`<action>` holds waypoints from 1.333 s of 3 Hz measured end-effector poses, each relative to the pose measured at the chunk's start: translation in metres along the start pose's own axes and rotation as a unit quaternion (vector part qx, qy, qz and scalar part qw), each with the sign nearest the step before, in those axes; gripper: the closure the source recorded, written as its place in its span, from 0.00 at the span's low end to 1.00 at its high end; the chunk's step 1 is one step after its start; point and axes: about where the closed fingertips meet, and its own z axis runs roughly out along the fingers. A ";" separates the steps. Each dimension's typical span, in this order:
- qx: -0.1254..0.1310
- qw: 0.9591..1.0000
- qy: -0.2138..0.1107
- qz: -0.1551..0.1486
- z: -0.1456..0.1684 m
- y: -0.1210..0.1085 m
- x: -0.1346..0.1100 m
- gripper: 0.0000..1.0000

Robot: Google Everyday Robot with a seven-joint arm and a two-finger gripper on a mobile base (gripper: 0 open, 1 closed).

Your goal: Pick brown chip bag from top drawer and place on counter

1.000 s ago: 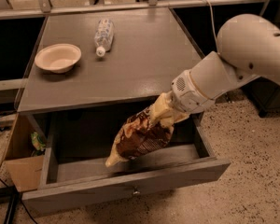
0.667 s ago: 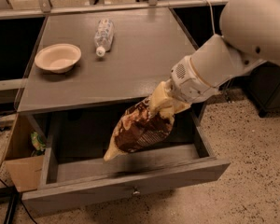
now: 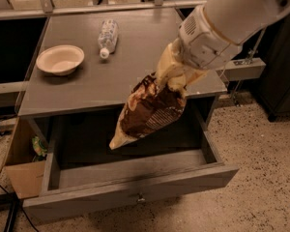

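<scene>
Your hand [image 3: 170,83] is clamped on the upper end of the brown chip bag [image 3: 152,111]. The bag hangs tilted in the air over the open top drawer [image 3: 135,190], and its pale lower end seems to dangle below the front edge of the tabletop [image 3: 135,69]. The step in hand is the carry. Raise the bag until that tail clears the edge, or it may snag as you move inward. Aim for the bare right-hand area, well apart from the bowl [image 3: 60,59] and the bottle [image 3: 108,35] lying on its side. Lower until the bag rests flat before releasing. The foil looks slippery, so move gently.
</scene>
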 end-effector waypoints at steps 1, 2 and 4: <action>-0.022 1.000 0.022 -0.002 -0.049 -0.030 0.015 1.00; -0.018 0.999 0.040 -0.014 -0.073 -0.049 0.035 1.00; 0.044 0.996 0.033 -0.066 -0.029 -0.053 0.088 1.00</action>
